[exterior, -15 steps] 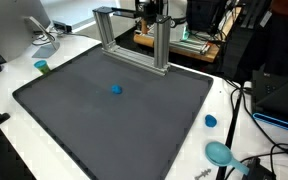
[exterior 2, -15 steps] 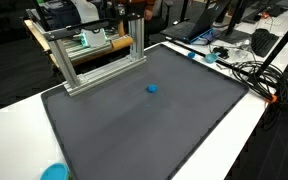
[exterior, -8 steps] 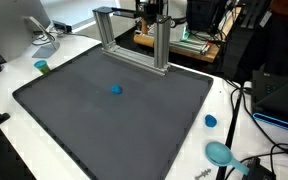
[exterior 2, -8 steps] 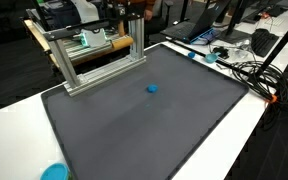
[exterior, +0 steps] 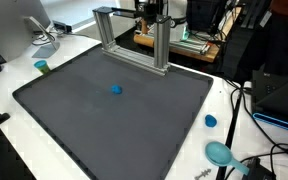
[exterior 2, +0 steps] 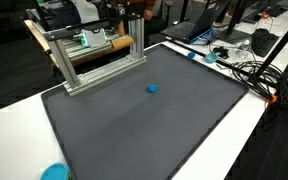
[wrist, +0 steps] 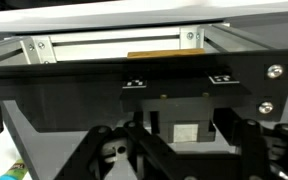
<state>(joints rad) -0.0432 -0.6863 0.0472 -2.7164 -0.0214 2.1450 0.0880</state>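
Observation:
My gripper (exterior: 150, 12) is high at the back of the table, just above the far end of an aluminium frame (exterior: 131, 40); it also shows in an exterior view (exterior 2: 134, 10). In the wrist view the gripper (wrist: 184, 166) looks straight at the frame's black plate (wrist: 134, 80) and metal bars, very close. Its finger links stand wide apart with a small block between them. A small blue object (exterior: 116, 89) lies alone near the middle of a dark grey mat (exterior: 74, 120), well away from the gripper; it also shows in an exterior view (exterior 2: 152, 88).
The mat (exterior 2: 184, 130) covers most of a white table. A green cup (exterior: 42, 67), a blue cap (exterior: 210, 121) and a teal ladle (exterior: 220, 153) sit on the table's margins. Cables (exterior 2: 246, 70) and equipment crowd one side; a monitor (exterior: 14, 28) stands at a corner.

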